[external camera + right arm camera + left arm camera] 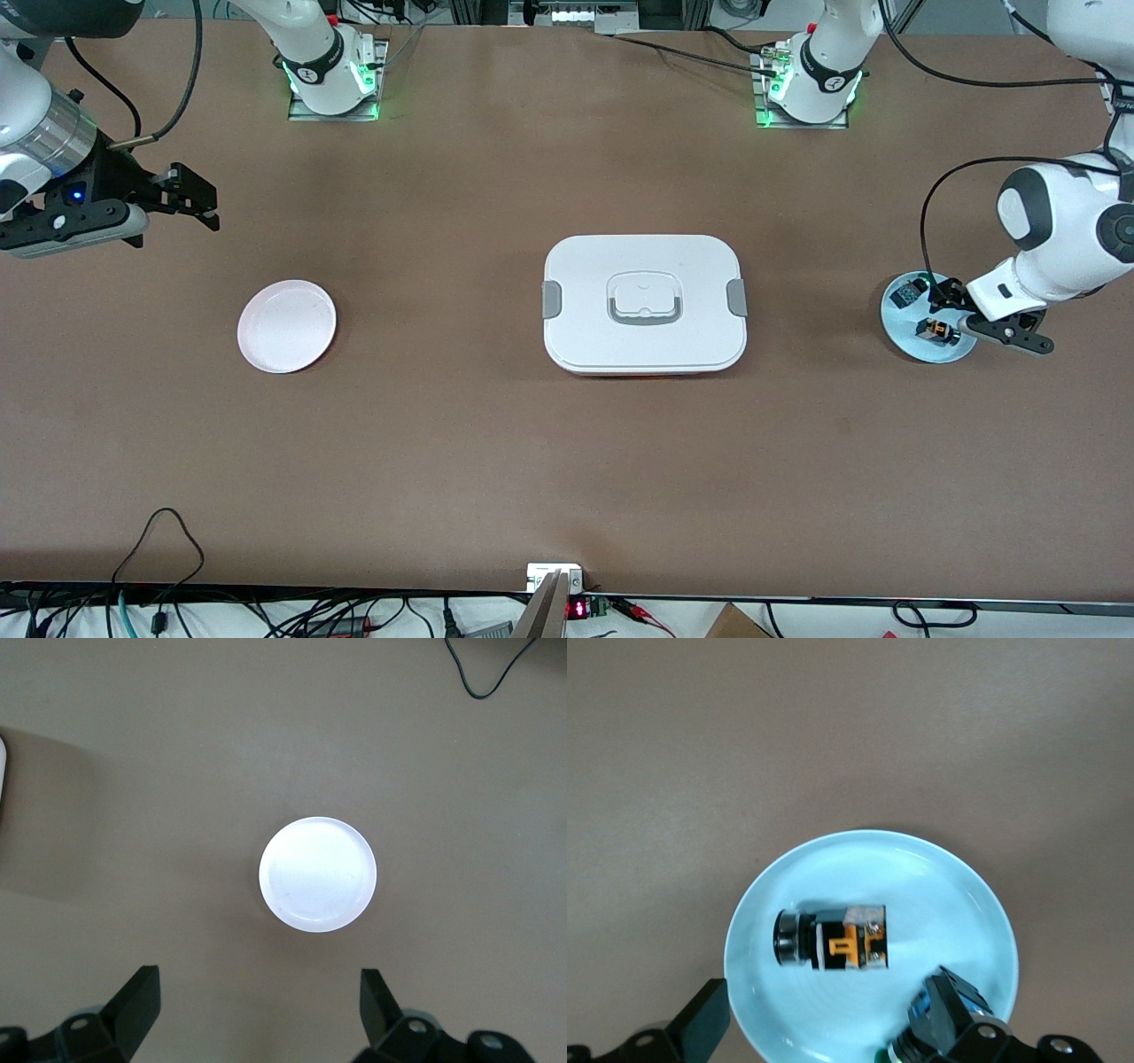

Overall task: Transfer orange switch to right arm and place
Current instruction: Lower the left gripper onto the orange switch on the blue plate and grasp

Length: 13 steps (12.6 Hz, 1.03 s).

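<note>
From my station, the thing that matters is how the orange switch (833, 942) sits against the left gripper (990, 321): it lies on its side on the pale blue plate (939, 877) at the left arm's end of the table, and in the left wrist view it rests between the two spread fingers (702, 1019), a little ahead of their tips, with its long axis running roughly from one finger toward the other. I judge that a straight descent would close the jaws on its two ends, the round black collar and the squared body, so I would consider a wrist turn to catch the flatter flanks instead. The left gripper is released and hovers low over the plate, holding nothing. A small black part with a green-blue top (909, 291) shares that plate and sits close by one fingertip, which I would watch as a snag risk. The left arm is by far the nearer; the right gripper (195, 197) waits with jaws parted and empty, up over bare table near the white plate (287, 325) at its own end. The switch is boxy hard plastic with an orange band and bright metal screw terminals, likely slippery on the glossy, shallow blue plate. The white plate looks smooth and matte, with a low rim. Between the two plates sits a white rounded-rectangle lidded box (644, 304) with grey clips and a recessed handle, on a brown matte tabletop (567, 461).
</note>
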Each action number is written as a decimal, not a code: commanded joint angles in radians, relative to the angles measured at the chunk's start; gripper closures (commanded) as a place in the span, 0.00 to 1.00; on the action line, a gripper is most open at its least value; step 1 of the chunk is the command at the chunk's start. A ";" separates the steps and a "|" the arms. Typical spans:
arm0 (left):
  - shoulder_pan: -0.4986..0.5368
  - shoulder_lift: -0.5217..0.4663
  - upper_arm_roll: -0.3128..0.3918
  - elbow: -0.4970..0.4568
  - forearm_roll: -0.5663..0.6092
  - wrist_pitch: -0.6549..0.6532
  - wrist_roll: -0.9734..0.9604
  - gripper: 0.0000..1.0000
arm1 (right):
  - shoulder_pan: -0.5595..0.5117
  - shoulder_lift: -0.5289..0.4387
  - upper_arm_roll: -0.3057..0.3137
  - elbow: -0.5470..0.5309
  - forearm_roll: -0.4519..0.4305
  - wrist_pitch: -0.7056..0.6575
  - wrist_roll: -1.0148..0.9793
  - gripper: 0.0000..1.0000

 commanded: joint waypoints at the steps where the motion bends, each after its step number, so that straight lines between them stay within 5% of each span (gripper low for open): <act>1: 0.025 0.032 -0.008 0.007 0.020 0.042 0.023 0.00 | 0.001 0.010 0.001 0.022 -0.005 -0.005 -0.001 0.00; 13: 0.027 0.116 -0.012 -0.023 0.020 0.186 0.024 0.00 | 0.000 0.010 -0.001 0.022 -0.005 -0.005 -0.001 0.00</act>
